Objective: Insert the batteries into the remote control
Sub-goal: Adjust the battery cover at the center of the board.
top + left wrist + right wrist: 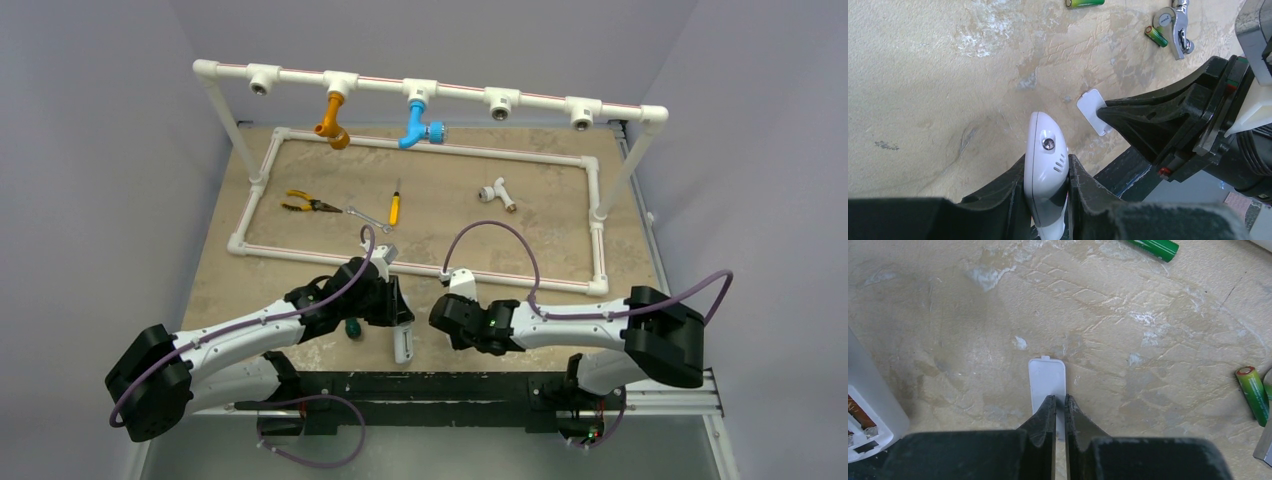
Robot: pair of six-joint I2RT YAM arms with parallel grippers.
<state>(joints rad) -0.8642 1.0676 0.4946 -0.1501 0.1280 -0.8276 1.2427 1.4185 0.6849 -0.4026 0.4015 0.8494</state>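
My left gripper [1047, 162] is shut on the white remote control [1045, 150], holding it by its narrow sides near the table's front; it also shows in the top view [404, 343]. In the right wrist view the remote's open battery recess [860, 425] shows at the left edge. My right gripper [1060, 399] is shut, its tips just over a small flat white cover plate [1047, 376] lying on the table. Two green batteries lie loose: one far ahead [1153, 246], one at the right [1254, 394]. In the left wrist view they lie at the top [1085, 2] and beside a tap [1156, 36].
A chrome tap [1175, 30] lies by one battery. A stubby dark-green screwdriver [352, 327] lies under the left arm. A white pipe frame [420, 145] stands behind, with orange [333, 122] and blue [417, 122] fittings, pliers [305, 204], a yellow screwdriver [395, 208] and a tee fitting [497, 192].
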